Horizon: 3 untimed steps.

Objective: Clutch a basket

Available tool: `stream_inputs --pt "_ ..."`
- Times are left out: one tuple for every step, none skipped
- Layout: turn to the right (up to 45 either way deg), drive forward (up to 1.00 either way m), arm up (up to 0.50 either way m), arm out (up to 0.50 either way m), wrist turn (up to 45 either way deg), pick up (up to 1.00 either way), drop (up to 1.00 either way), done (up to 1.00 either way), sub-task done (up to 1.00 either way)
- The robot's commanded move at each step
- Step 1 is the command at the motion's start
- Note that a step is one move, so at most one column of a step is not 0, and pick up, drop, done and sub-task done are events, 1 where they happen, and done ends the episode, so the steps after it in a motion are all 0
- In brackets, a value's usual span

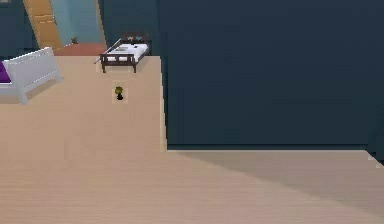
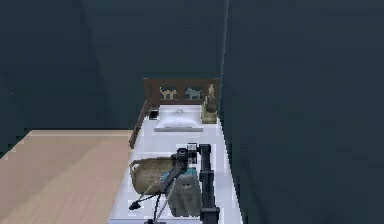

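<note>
Dark-walled bedroom: arm (image 2: 207,192) extended over the bed (image 2: 186,140), claw (image 2: 170,180) at the basket (image 2: 150,172).
Brown woven basket lies on the bed at seven o'clock of the arm side view, with pillow (image 2: 175,122) and headboard (image 2: 180,92) at twelve o'clock. The arm rises from six o'clock and ends close by the basket, presumably so placed to bring the claw to its rim. Whether the claw's fingers stand apart or together, or hold anything, cannot be told.

Dark square arm (image 2: 206,195) bears black-marked white squares (image 2: 190,153) and a thin-fingered dark pincer (image 2: 152,192).
</note>
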Motion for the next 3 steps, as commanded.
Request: stream_inputs --pt "0.0 0.00 0.00 0.00 45.0 0.00 0.00 0.00 0.00" --pt "0.0 0.00 0.00 0.00 45.0 0.00 0.00 0.00 0.00" --pt "0.0 0.00 0.00 0.00 24.0 0.00 0.00 0.00 0.00"
